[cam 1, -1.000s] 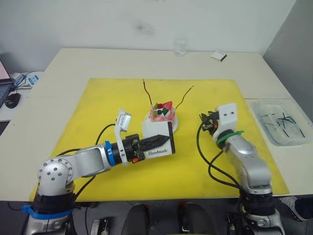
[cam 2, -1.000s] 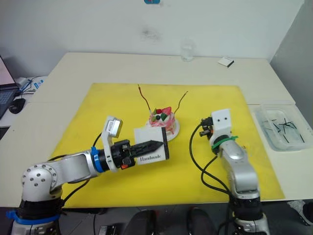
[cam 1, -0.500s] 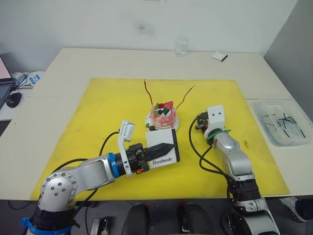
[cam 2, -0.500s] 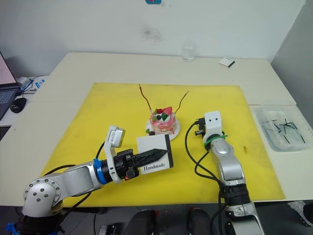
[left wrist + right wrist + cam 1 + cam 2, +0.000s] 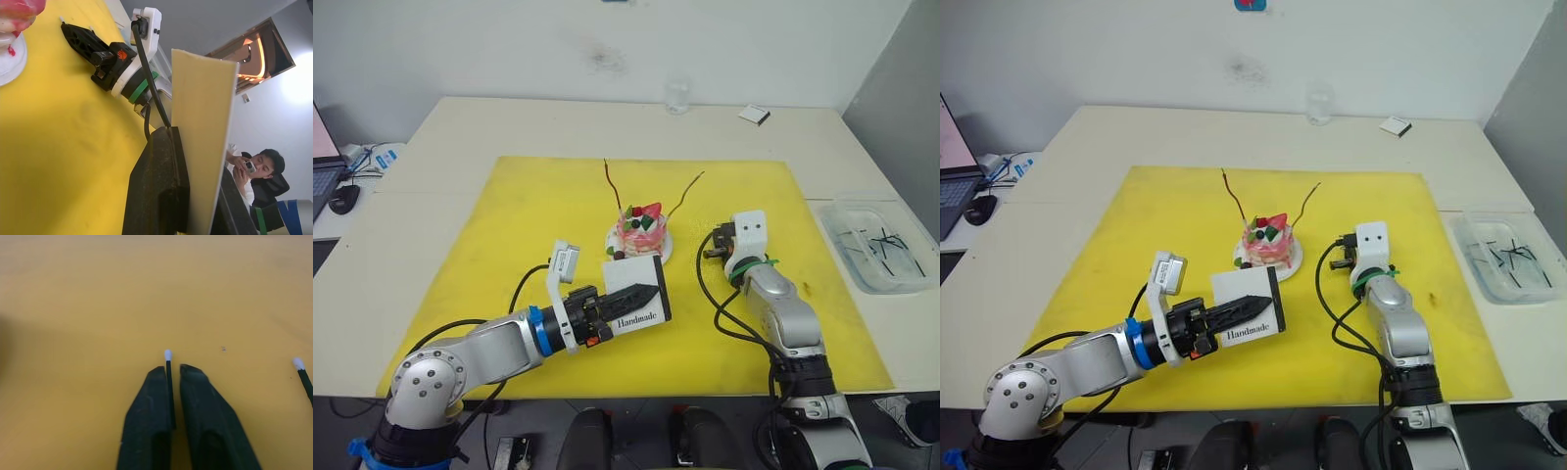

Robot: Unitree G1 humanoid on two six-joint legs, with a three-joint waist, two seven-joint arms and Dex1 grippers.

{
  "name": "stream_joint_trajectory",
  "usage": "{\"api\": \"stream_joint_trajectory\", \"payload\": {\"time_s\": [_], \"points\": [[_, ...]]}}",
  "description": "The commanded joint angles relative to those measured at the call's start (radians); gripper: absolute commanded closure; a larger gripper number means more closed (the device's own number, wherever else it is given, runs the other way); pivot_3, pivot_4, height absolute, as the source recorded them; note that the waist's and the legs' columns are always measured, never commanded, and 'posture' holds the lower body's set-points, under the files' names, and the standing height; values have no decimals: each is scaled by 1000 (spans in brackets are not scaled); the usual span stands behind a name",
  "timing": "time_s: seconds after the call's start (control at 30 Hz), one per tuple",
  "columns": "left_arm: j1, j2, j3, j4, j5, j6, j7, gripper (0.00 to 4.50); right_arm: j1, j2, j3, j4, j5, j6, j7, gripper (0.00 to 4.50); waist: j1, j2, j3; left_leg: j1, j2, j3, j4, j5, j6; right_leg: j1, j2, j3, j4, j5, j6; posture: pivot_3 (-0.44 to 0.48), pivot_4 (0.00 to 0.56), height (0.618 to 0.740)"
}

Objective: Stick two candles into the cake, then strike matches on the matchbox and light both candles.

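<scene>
The pink cake (image 5: 641,227) sits on its white plate (image 5: 663,249) mid-mat. A dark red candle (image 5: 611,182) and an olive-gold candle (image 5: 686,190) rise from it. My left gripper (image 5: 649,290) is shut on the white matchbox (image 5: 636,311), held upright just in front of the cake; in the left wrist view the matchbox (image 5: 205,122) stands on edge between the fingers (image 5: 159,186). To the right of the cake, my right gripper (image 5: 169,369) is closing on a dark match (image 5: 168,382) with a white tip, pointing down close over the mat. Another match (image 5: 304,378) lies nearby.
A yellow mat (image 5: 509,225) covers the table's middle. A clear tray (image 5: 876,240) of dark sticks stands at the right edge. A glass (image 5: 676,95) and a small white-and-black box (image 5: 753,114) sit at the back. A person (image 5: 254,169) shows behind.
My right gripper has come down to the match. My left gripper has drawn the matchbox slightly nearer the front edge.
</scene>
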Motion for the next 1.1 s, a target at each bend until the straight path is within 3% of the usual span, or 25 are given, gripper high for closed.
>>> {"api": "stream_joint_trajectory", "payload": {"time_s": [0.03, 0.13, 0.23, 0.33, 0.43, 0.57, 0.77, 1.1], "points": [[-1, 5, -10, -38, -18, -21, -5, 4500, 1, -7, -16, 15, 15, -6, 12, 4486, 0, 0, 0, 0, 0, 0, 0, 0, 0, 0, 0, 0, 0, 0, 0, 0, 150, 740], [1, 7, -14, -36, 1, -21, -13, 4500, 23, -7, -27, -33, 42, 10, 30, 4486, 0, 0, 0, 1, 0, 0, 0, 0, 0, 0, 0, 0, 1, 0, 0, 0, 150, 740], [-8, 4, -18, -26, 12, -27, -10, 4500, 52, -53, -67, -206, 147, 81, 122, 4486, 3, 0, 0, 0, 0, 0, 0, 0, 0, 0, 0, 0, 1, 0, 0, 0, 150, 740], [-41, -4, -34, 0, 65, -22, -34, 4500, 89, -233, -41, -405, 256, 147, 346, 4486, 5, 2, 1, -1, 0, 0, 0, 0, 0, -1, 0, 0, 0, 0, 0, 0, 150, 740], [-102, -14, -82, 67, 147, 12, -90, 4500, 162, -516, 6, -553, 328, 61, 690, 4486, 6, 2, 1, -1, -1, 1, 0, 0, 0, -1, 0, -1, -1, 0, 0, 0, 150, 740], [-182, -43, -91, 163, 154, 38, -128, 4500, 184, -670, 7, -570, 342, -93, 876, 4486, 1, 1, 1, 2, 1, 0, 0, 0, 0, 2, 2, -2, -1, 0, 0, 0, 150, 740], [-301, -47, -90, 279, 182, 120, -239, 4500, 96, -690, 78, -523, 276, -211, 935, 4486, -4, 1, 1, 9, 1, 0, 0, 0, 0, 6, 5, -1, 1, 0, -2, 0, 150, 740], [-340, -96, -67, 307, 192, 156, -252, 4500, 88, -650, 122, -542, 240, -216, 882, 4486, 1, 1, 1, 8, 0, 0, 0, 0, 0, 7, 1, 0, -1, 0, -1, 0, 150, 740]]}}
